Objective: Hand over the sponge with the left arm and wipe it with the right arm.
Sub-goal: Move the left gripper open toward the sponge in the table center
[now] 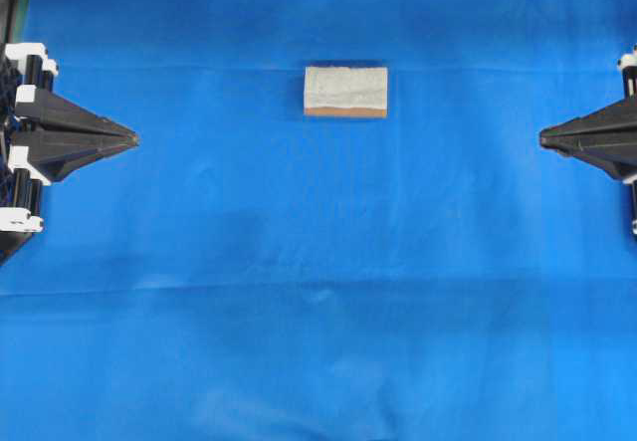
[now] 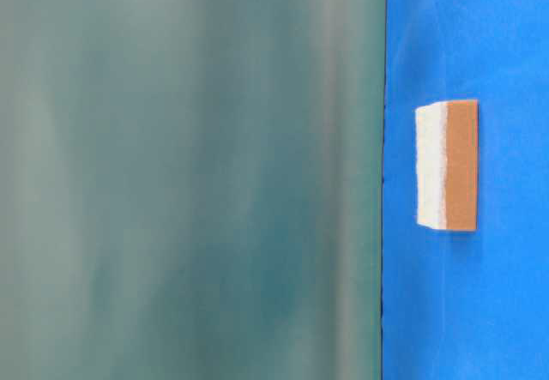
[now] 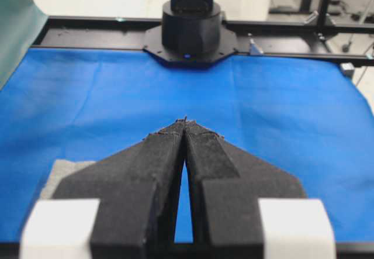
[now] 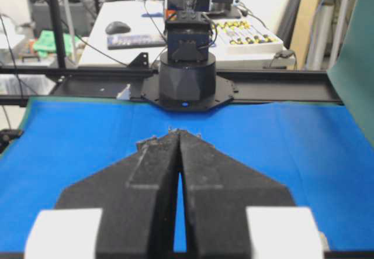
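The sponge (image 1: 345,91) lies flat on the blue cloth at the upper middle, pale grey top up with a thin orange-brown edge toward the front. The table-level view shows the sponge (image 2: 447,165) side-on, white and brown layers. A grey corner of the sponge (image 3: 65,169) peeks out left of the left fingers. My left gripper (image 1: 133,139) rests at the left edge, shut and empty, well left of the sponge. My right gripper (image 1: 542,139) sits at the right edge, shut and empty. In the wrist views the left gripper (image 3: 185,120) and right gripper (image 4: 179,133) show tips touching.
Blue cloth (image 1: 318,292) covers the table. A green backdrop (image 2: 189,174) fills most of the table-level view. The opposite arm bases (image 3: 191,31) (image 4: 186,78) stand at the cloth's far edges. Desks and tools lie beyond the table.
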Controlling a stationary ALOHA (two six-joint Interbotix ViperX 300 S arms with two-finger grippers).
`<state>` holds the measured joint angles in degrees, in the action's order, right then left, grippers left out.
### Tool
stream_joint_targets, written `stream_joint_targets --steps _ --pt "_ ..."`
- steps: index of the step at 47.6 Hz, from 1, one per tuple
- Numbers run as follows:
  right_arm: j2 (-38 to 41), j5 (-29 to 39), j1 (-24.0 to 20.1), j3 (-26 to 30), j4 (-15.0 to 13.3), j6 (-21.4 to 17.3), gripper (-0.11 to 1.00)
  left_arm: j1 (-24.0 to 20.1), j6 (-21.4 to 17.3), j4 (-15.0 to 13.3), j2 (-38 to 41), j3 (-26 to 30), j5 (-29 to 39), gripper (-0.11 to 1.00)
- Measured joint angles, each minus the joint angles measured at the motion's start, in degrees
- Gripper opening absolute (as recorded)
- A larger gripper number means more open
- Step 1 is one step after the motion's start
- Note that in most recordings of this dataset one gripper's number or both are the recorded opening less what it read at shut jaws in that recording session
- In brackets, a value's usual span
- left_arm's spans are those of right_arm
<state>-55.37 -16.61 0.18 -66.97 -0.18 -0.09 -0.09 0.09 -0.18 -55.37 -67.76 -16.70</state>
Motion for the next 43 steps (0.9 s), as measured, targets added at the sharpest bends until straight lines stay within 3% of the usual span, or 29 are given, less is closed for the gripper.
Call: stream_joint_targets --steps 14,28,32,40,43 --pt "1.85 3.78 0.00 1.05 0.00 0.26 0.01 -3.69 -2.11 -1.41 6.24 1.58 -1.14 0.00" --pt "2.72 4.48 0.70 1.23 0.00 0.26 0.00 -10.46 -3.16 -1.32 22.06 7.03 -2.29 0.04" --pt "2.72 4.83 1.23 1.23 0.00 0.26 0.00 -12.04 -4.22 -1.41 27.69 9.76 -2.20 0.23" --pt "2.72 5.80 2.46 1.23 0.00 0.26 0.00 -13.18 -7.65 -1.41 39.64 16.08 -2.11 0.74" --pt "2.81 5.89 2.55 1.23 0.00 0.26 0.00 -13.36 -9.58 -1.41 43.42 18.19 -2.11 0.87"
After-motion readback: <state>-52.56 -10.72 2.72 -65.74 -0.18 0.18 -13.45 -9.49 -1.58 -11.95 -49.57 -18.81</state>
